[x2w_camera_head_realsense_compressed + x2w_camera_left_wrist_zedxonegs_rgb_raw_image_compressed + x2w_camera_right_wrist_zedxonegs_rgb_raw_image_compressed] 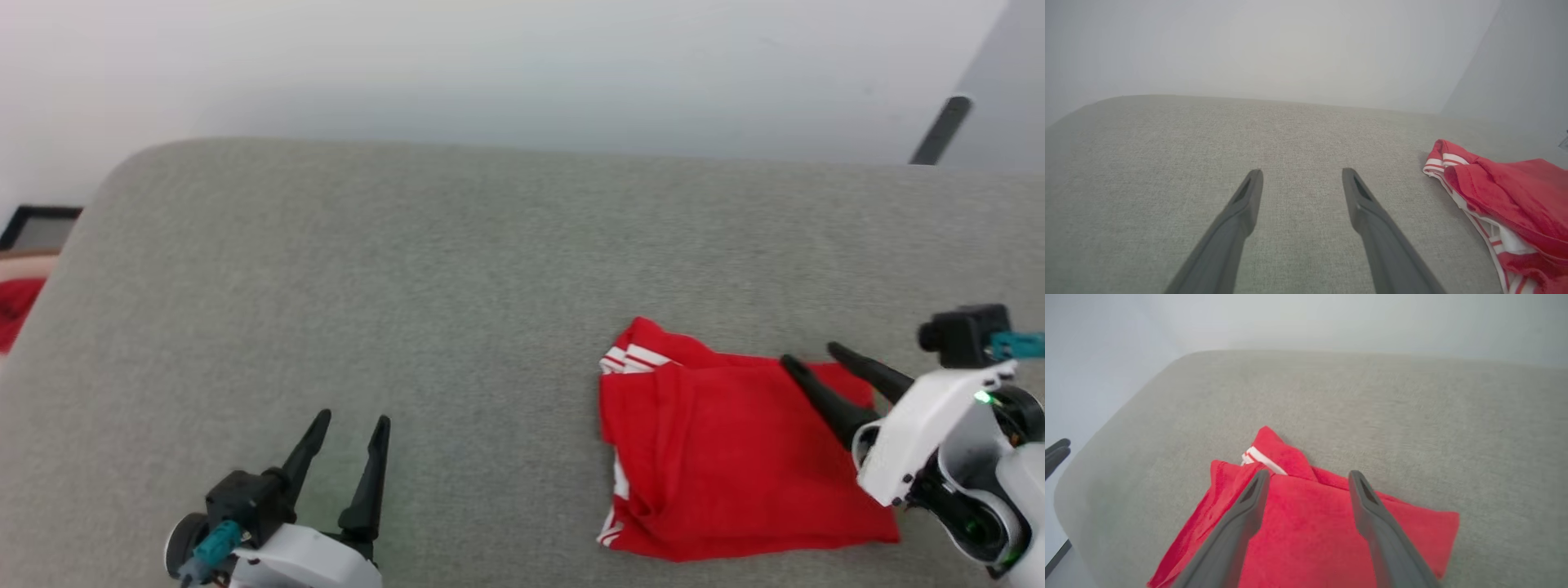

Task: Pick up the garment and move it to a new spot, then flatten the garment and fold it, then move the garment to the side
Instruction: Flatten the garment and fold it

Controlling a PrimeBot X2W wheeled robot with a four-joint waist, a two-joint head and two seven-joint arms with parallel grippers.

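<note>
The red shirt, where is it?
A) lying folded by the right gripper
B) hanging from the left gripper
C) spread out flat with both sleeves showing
A: the garment lies folded on the grey surface, with the open right gripper over its edge.

I see soft, even, bright light. Shadows faint: a thin one beside garment [1515, 196] edge. Wall [1290, 49] washed out, hazy in wrist views; cushion [1412, 416] rim bows w/ wide-angle.

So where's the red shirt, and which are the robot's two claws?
red shirt [718, 465]: head view, middle of its folded red cloth.
left claw [354, 418]: head view, midway between its fingertips.
right claw [810, 354]: head view, midway between its fingertips.
</note>
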